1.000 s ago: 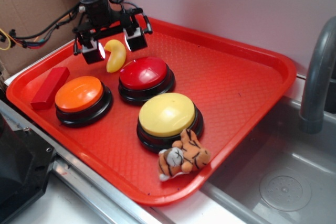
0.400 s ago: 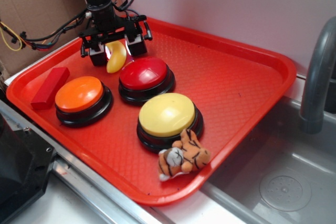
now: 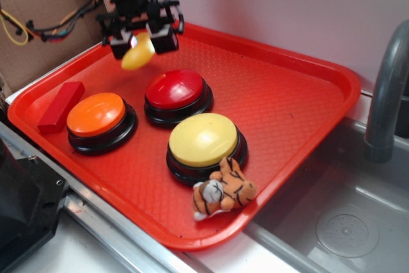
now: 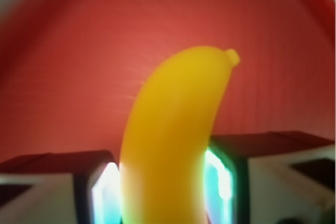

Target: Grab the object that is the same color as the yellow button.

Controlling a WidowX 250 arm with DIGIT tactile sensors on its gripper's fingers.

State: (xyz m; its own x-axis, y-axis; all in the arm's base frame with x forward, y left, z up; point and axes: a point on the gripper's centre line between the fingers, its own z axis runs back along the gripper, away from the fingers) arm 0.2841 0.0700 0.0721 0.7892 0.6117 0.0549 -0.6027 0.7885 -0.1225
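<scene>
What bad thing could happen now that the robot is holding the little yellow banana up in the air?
The gripper pinches only one end of the banana, and most of it sticks out past the fingers, so it might slip or swing loose. It looks smooth and shiny in the wrist view, which could make slipping easier. If it falls, it might land on the tray near the red button and roll away.

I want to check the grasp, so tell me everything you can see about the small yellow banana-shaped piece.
The small glossy yellow banana-shaped piece looks like smooth plastic, curved, with a little nub at its tip. It is pinched between the black gripper pads, one on each side, with most of its length sticking out below them. It hangs tilted above the red plastic tray, clear of its surface, behind the red-domed button. Nothing else touches it.
</scene>
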